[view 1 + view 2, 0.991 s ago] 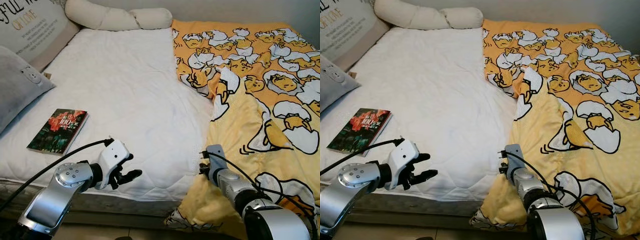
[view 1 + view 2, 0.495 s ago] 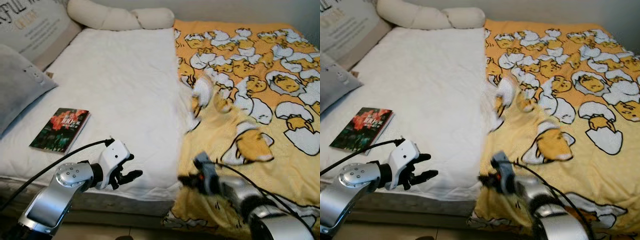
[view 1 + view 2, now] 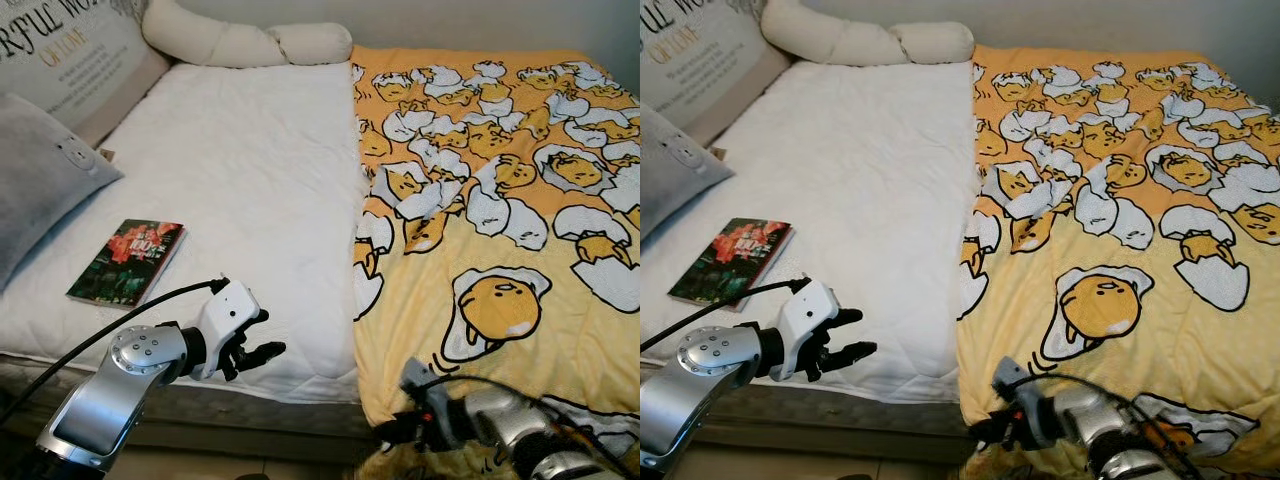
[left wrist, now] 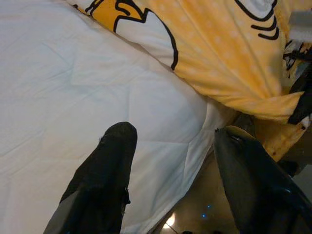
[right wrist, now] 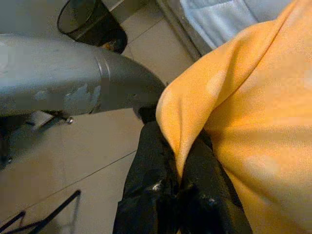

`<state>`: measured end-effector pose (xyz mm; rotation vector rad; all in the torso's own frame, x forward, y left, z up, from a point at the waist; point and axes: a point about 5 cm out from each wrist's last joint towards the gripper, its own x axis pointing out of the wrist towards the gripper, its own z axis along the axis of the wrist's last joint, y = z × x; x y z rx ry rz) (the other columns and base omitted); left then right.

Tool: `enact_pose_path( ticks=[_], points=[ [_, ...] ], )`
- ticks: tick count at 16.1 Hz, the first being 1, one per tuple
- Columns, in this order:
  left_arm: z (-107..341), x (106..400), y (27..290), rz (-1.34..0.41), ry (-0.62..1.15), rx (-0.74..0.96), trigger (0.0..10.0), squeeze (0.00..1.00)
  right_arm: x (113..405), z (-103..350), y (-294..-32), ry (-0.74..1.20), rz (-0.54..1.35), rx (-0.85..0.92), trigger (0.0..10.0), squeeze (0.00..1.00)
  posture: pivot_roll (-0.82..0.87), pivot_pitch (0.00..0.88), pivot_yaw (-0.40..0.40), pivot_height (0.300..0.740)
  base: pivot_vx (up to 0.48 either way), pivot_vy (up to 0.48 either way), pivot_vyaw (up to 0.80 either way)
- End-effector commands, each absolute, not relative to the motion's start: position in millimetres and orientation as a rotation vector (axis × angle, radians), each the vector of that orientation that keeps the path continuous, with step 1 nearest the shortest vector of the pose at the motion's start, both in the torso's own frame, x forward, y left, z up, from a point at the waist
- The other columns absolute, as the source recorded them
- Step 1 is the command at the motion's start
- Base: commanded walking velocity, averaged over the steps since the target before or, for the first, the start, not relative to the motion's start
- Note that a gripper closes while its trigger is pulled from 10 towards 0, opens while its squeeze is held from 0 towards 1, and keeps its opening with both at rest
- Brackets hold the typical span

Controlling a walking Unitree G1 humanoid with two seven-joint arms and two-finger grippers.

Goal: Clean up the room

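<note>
Blanket (image 3: pixel 500 250) — yellow, egg-patterned — covers the bed's (image 3: pixel 250 180) 3 o'clock half, its hem pinched in the right gripper (image 5: pixel 180 161), left gripper (image 4: pixel 170 141) spread, and a bin's (image 5: pixel 90 22) contents seem indistinct.

- The left gripper (image 4: pixel 170 161) hung with its two long black fingers (image 4: pixel 105 180) spread wide apart, nothing between them.
- A white quilted mattress cover (image 4: pixel 73 97) lay under the gripper, running from about 9 o'clock across the middle.
- A yellow blanket with black-outlined white and orange cartoon shapes (image 4: pixel 214 44) lay on the cover from 12 to 3 o'clock, its edge drooping over the mattress corner near 3 o'clock.
- Glossy dark floor (image 4: pixel 195 209) with small light reflections showed between the fingers at 6 o'clock.
- A blurred black and grey object (image 4: pixel 302 53) sat at 3 o'clock, too cropped to identify.
</note>
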<state>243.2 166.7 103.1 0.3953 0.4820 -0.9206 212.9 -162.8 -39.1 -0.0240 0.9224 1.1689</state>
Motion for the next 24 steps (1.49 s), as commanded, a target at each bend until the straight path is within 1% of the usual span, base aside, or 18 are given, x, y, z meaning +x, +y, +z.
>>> enact_pose_path(
  ticks=[1, 2, 3, 4, 5, 6, 7, 8, 10, 12, 13, 14, 16, 18, 19, 21, 24],
  points=[
    [104.6, 246.8, 165.7, -0.931, 0.478, 0.412, 10.0, 0.00, 203.4, -46.2, -173.5, 0.938, 1.107, -0.034, 0.0, 0.00, 0.16, 0.000, 0.056, 0.740, 0.000, 0.000, 0.00],
    [104.9, 247.4, 165.6, -0.932, 0.477, 0.413, 10.0, 0.00, 199.9, -47.4, -180.2, 0.944, 1.090, -0.030, 0.0, 0.00, 0.16, 0.000, 0.057, 0.740, 0.000, 0.000, 0.00],
    [105.1, 248.2, 165.7, -0.933, 0.475, 0.416, 10.0, 0.00, 191.4, -49.5, -195.8, 0.963, 1.060, -0.033, 0.0, 0.00, 0.16, 0.000, 0.056, 0.740, 0.000, 0.000, 0.00],
    [104.7, 249.2, 166.1, -0.931, 0.472, 0.417, 10.0, 0.00, 180.7, -52.1, -219.0, 0.994, 0.991, -0.096, 1.7, 0.00, 0.15, 0.000, 0.050, 0.740, 0.000, 0.000, 0.00],
    [104.7, 249.5, 166.4, -0.928, 0.468, 0.418, 10.0, 0.00, 177.2, -55.0, -228.8, 1.007, 0.902, -0.130, 10.0, 0.00, 0.15, 0.000, 0.048, 0.740, 0.000, 0.000, 0.00],
    [104.2, 249.6, 167.0, -0.924, 0.467, 0.419, 10.0, 0.00, 175.4, -56.0, -231.9, 1.009, 0.857, -0.104, 10.0, 0.73, 0.14, 0.000, 0.044, 0.740, 0.000, 0.000, 0.00],
    [103.5, 249.4, 167.3, -0.922, 0.467, 0.419, 10.0, 0.00, 175.0, -56.3, -232.2, 1.007, 0.847, -0.093, 10.0, 0.73, 0.14, 0.000, 0.041, 0.740, 0.000, 0.000, 0.00],
    [102.3, 249.0, 168.6, -0.914, 0.465, 0.413, 10.0, 0.00, 179.1, -53.6, -236.7, 0.980, 0.792, -0.066, 10.0, 1.00, 0.13, 0.000, 0.036, 0.740, 0.000, 0.000, 0.00],
    [100.2, 248.1, 170.7, -0.896, 0.462, 0.401, 10.0, 0.00, 186.4, -48.9, -241.6, 0.933, 0.729, -0.030, 10.0, 1.00, 0.13, 0.000, 0.024, 0.740, 0.000, 0.000, 0.00],
    [99.4, 248.5, 172.1, -0.875, 0.452, 0.391, 10.0, 0.00, 197.9, -45.6, -234.7, 0.869, 0.675, 0.027, 10.0, 1.00, 0.13, 0.000, 0.021, 0.740, 0.000, 0.000, 0.00],
    [98.5, 248.8, 172.5, -0.871, 0.450, 0.390, 10.0, 0.00, 206.0, -44.7, -224.6, 0.837, 0.657, 0.055, 10.0, 1.00, 0.12, 0.000, 0.022, 0.740, 0.000, 0.000, 0.00],
    [97.8, 249.0, 172.2, -0.872, 0.449, 0.391, 10.0, 0.00, 209.7, -44.4, -216.6, 0.831, 0.680, 0.063, 10.0, 1.00, 0.11, 0.000, 0.023, 0.740, 0.000, 0.000, 0.00],
    [97.6, 249.6, 171.9, -0.873, 0.447, 0.391, 10.0, 0.00, 211.2, -44.4, -210.1, 0.831, 0.709, 0.075, 10.0, 1.00, 0.11, 0.000, 0.025, 0.740, 0.000, 0.000, 0.00],
    [97.9, 251.1, 172.4, -0.870, 0.445, 0.394, 10.0, 0.00, 208.8, -44.4, -199.2, 0.848, 0.827, 0.100, 10.0, 1.00, 0.11, 0.000, 0.027, 0.740, 0.000, 0.000, 0.00],
    [97.7, 251.3, 173.0, -0.869, 0.446, 0.395, 10.0, 0.00, 206.2, -45.1, -198.1, 0.866, 0.870, 0.081, 10.0, 1.00, 0.11, 0.000, 0.027, 0.740, 0.000, 0.000, 0.00],
    [96.9, 250.9, 173.8, -0.870, 0.449, 0.397, 10.0, 0.00, 206.1, -45.2, -198.8, 0.864, 0.869, 0.066, 10.0, 1.00, 0.12, 0.000, 0.024, 0.740, 0.000, 0.000, 0.00],
    [96.7, 250.4, 175.0, -0.852, 0.442, 0.382, 10.0, 0.00, 217.0, -38.1, -192.9, 0.758, 0.805, 0.223, 10.0, 1.00, 0.12, 0.000, 0.017, 0.740, 0.000, 0.000, 0.00]
  ],
)
